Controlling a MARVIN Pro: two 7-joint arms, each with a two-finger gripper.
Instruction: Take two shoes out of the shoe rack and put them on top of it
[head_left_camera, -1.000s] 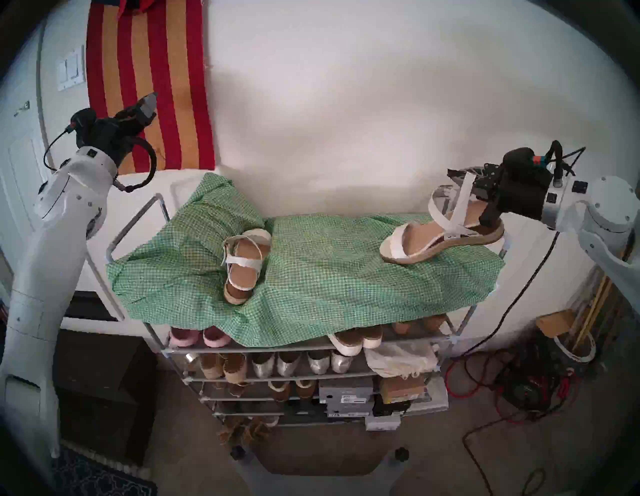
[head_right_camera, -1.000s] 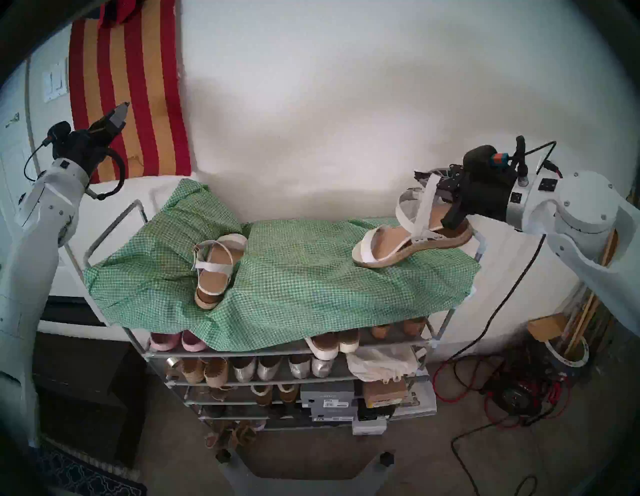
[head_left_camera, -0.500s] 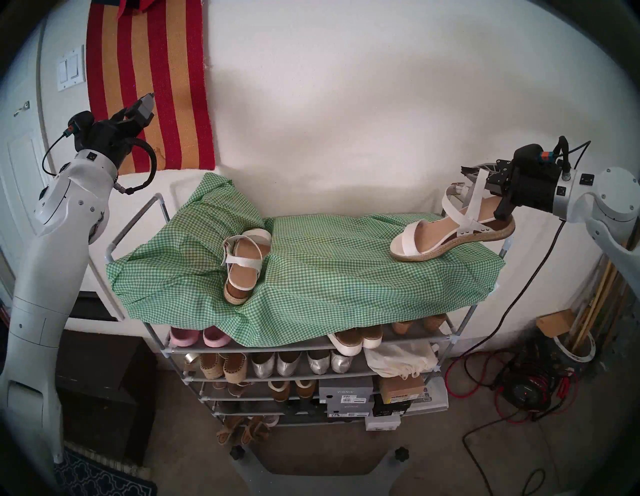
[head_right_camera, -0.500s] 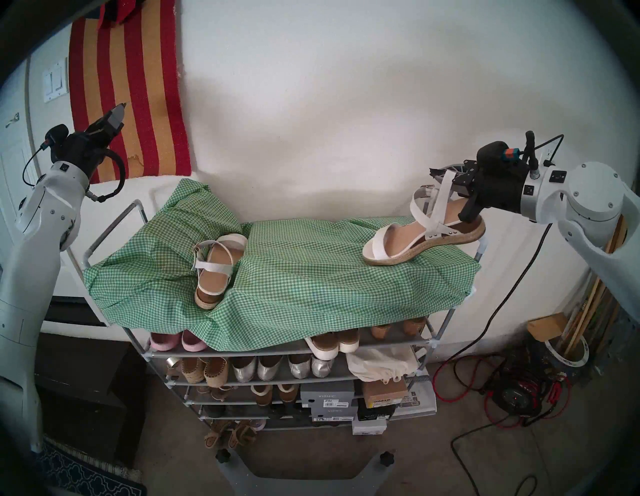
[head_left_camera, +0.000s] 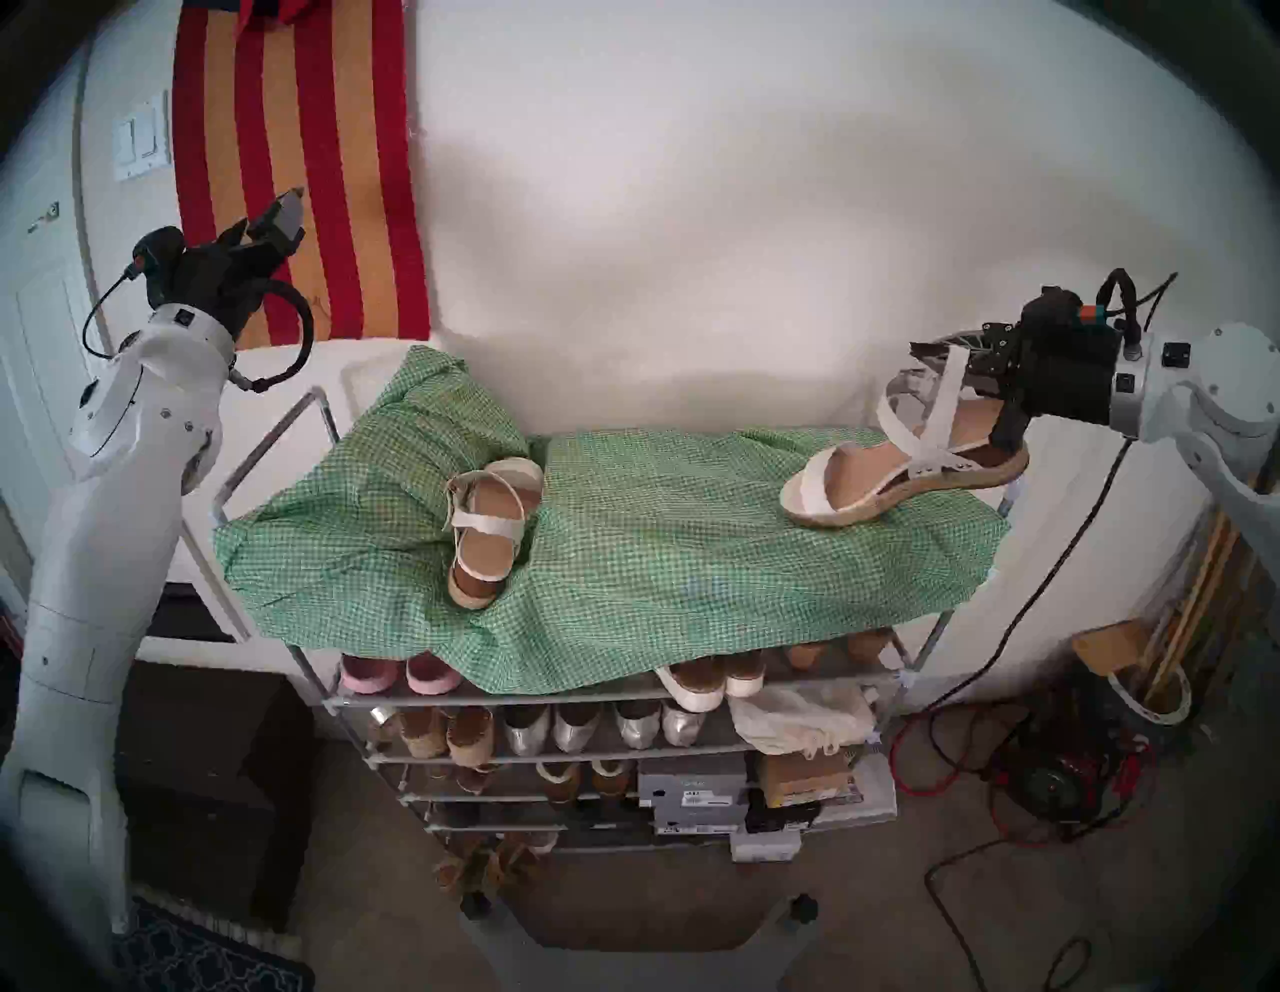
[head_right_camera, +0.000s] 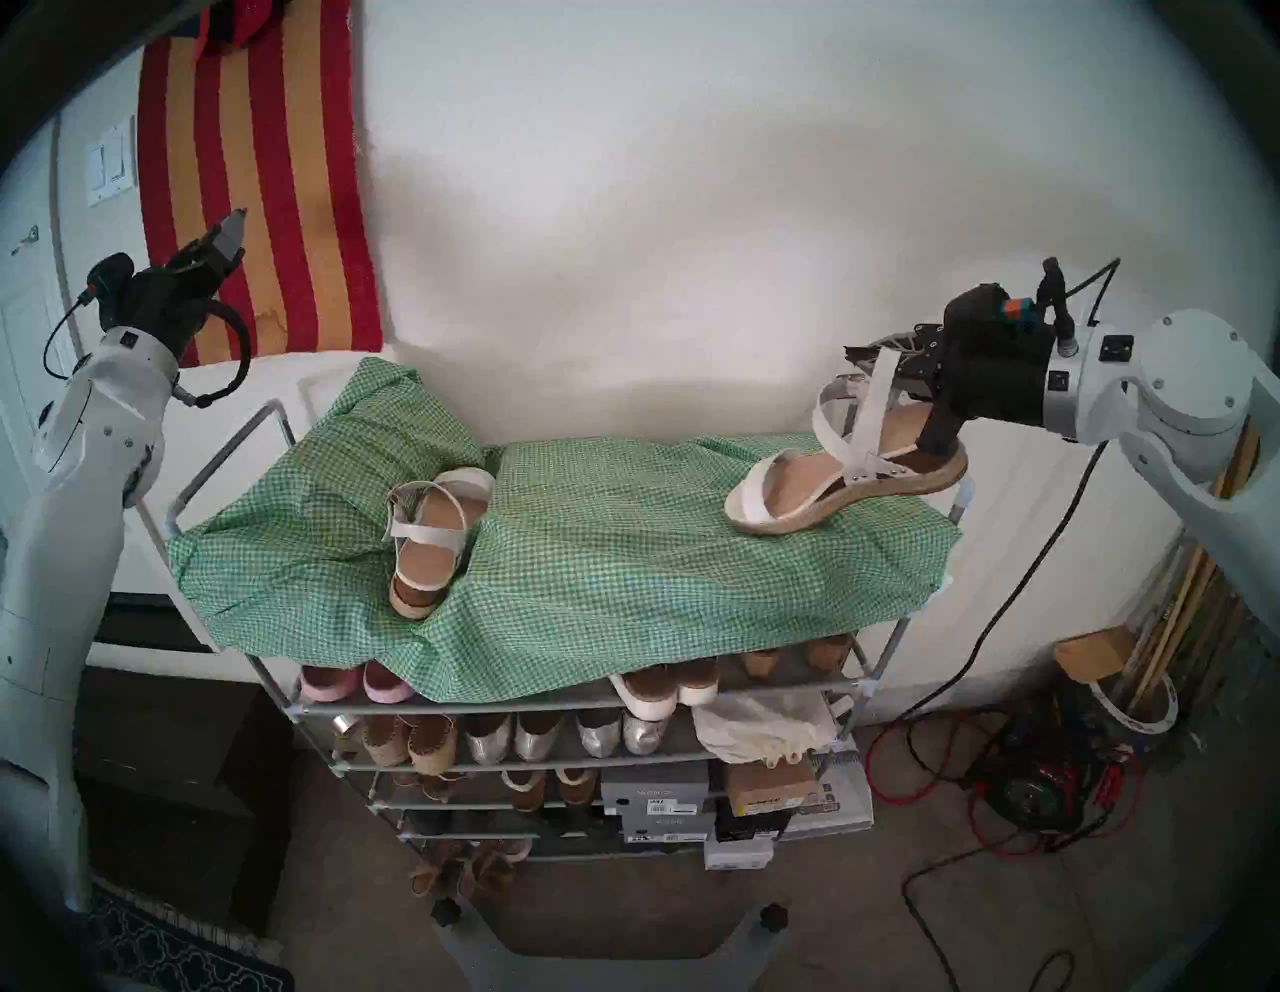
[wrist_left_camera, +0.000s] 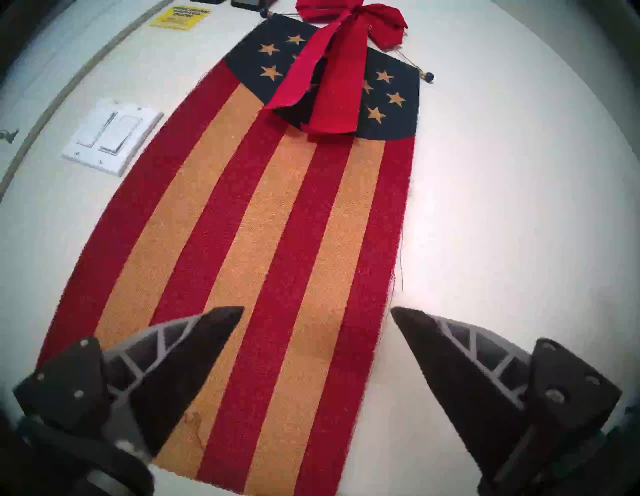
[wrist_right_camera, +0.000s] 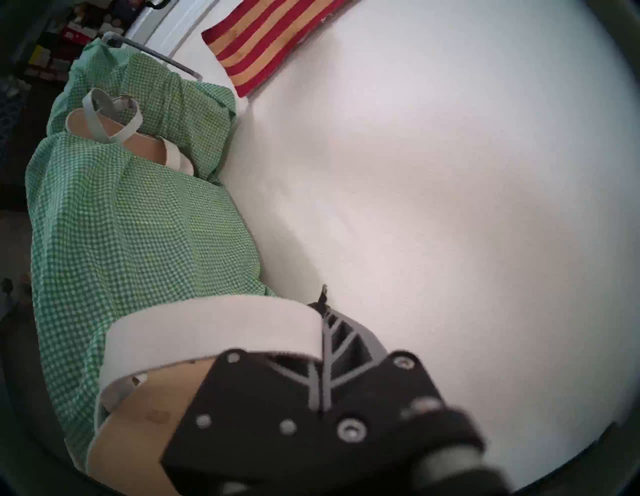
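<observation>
One sandal (head_left_camera: 488, 530) already lies flat on the green cloth (head_left_camera: 623, 568) near the left end of the rack (head_left_camera: 263, 443) top, toe toward the wall, heel at the front edge. The second sandal (head_left_camera: 900, 471) is at the right end: toe down on the cloth, heel still up in the air and poking past the right edge.

Right hand (head_left_camera: 970, 367) is clamped at the heel end, one finger (wrist_right_camera: 343, 343) visible just behind the white ankle strap (wrist_right_camera: 214, 329). The other finger is hidden, so I can't tell if it's pinching strap alone or strap plus the heel. Left hand (wrist_left_camera: 317, 311) is parked up by the striped wall hanging (wrist_left_camera: 263, 221), fingers apart, holding nothing.

Handling-wise, my guess: the wedge sole is stiff and light, so it won't flex, but the straps are floppy and let the shoe swing and tip. The jute edge should grip fine. Better hold would be across the wedge itself.

The cloth is loose and rumpled, so the sandal could slide or drag it. I'd bring the heel in from the edge before letting go.
</observation>
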